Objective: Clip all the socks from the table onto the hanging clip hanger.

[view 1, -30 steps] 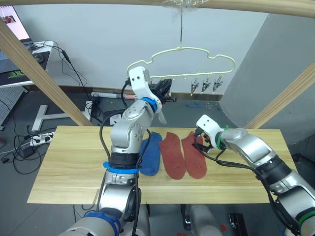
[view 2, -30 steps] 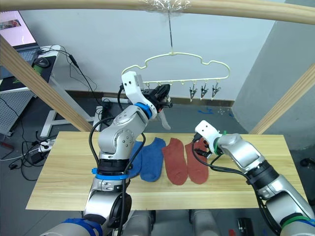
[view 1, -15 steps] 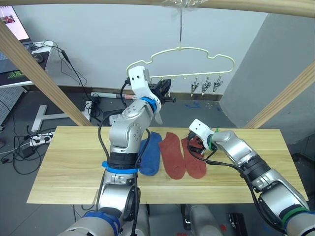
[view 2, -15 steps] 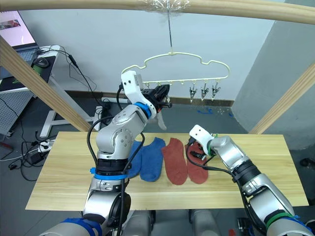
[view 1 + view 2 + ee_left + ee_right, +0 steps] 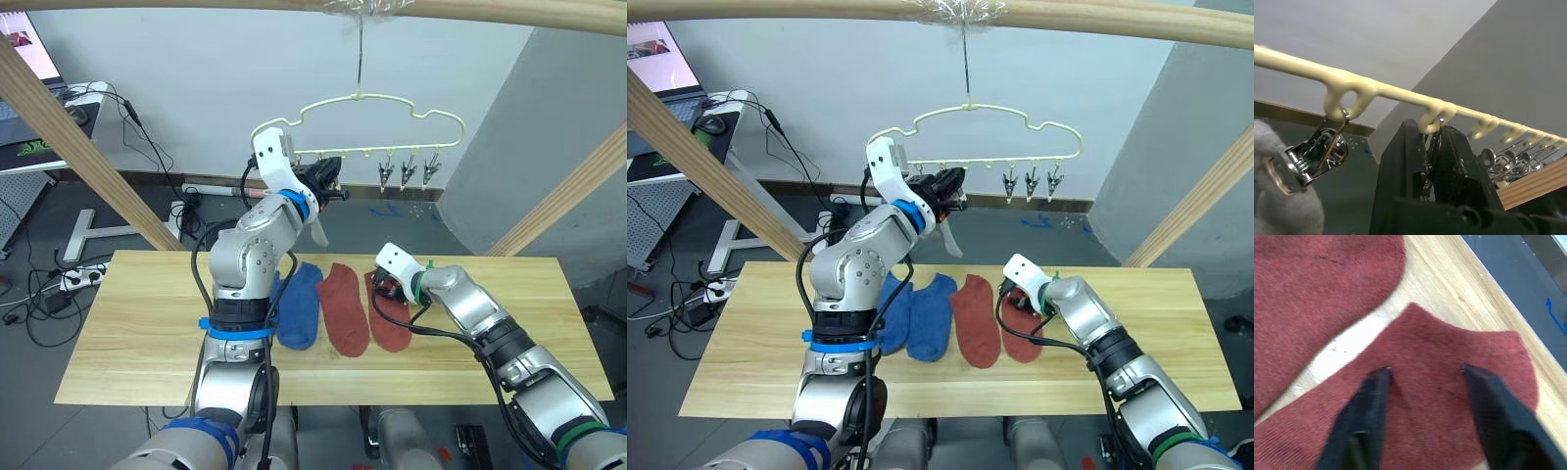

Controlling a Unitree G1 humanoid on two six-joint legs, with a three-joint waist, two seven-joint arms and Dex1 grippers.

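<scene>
Planked wood table [image 5: 147,343]: right tool [image 5: 1425,368] spread wide over knit rust-red sock [image 5: 1449,396]; left tool [image 5: 328,182] pinches metal clip [image 5: 1432,142].

The table [image 5: 137,343] is pale wood planks with visible grain, matt. The 2 rust-red socks [image 5: 1327,293] are fuzzy knit cloth. The clip hanger [image 5: 1376,90] is smooth, pale-yellow coated wire; its clips [image 5: 1317,154] are shiny metal.

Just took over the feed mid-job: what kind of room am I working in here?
Most likely a robotics lab or test space, not a home. A bare wooden table stands under a rough wooden pole frame with the clip hanger hung from it; behind are a desk with a laptop, and loose floor cables.
</scene>
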